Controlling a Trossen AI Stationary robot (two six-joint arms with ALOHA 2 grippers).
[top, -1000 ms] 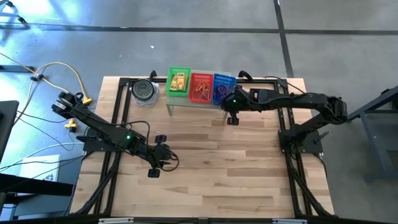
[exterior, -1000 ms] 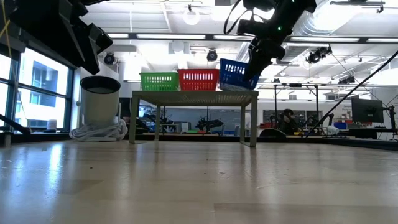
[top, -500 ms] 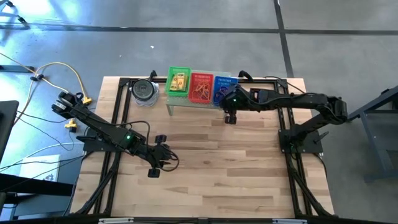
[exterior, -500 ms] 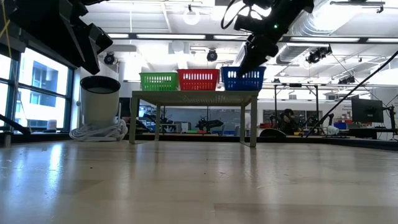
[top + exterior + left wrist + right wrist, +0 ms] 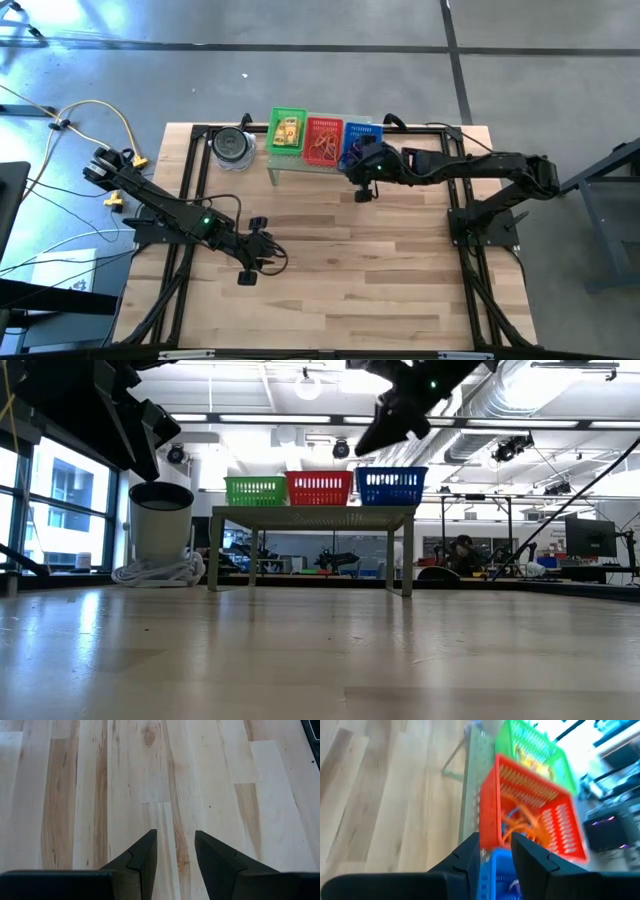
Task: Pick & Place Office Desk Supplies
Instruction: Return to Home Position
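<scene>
The office supplies are sitting sorted in three bins on the shelf [image 5: 312, 513], at upper centre of the high view. Yellow packets [image 5: 288, 131] are lying in the green bin [image 5: 289, 109] and orange loops [image 5: 324, 143] in the red bin [image 5: 325, 121]. The blue bin [image 5: 365, 128] is partly hidden by the arm.

The right gripper [image 5: 495, 839] is hovering just above where the red and blue bins meet, jaws narrowly parted and holding nothing. The left gripper [image 5: 175, 836] is waiting over bare table [image 5: 400, 280] at lower left, jaws likewise narrowly parted and empty.

Hazard: a dip or sideways swing while the right arm is pulling away could snag a fingertip on a mesh rim. That could drag a bin off the shelf edge and spill its contents.
</scene>
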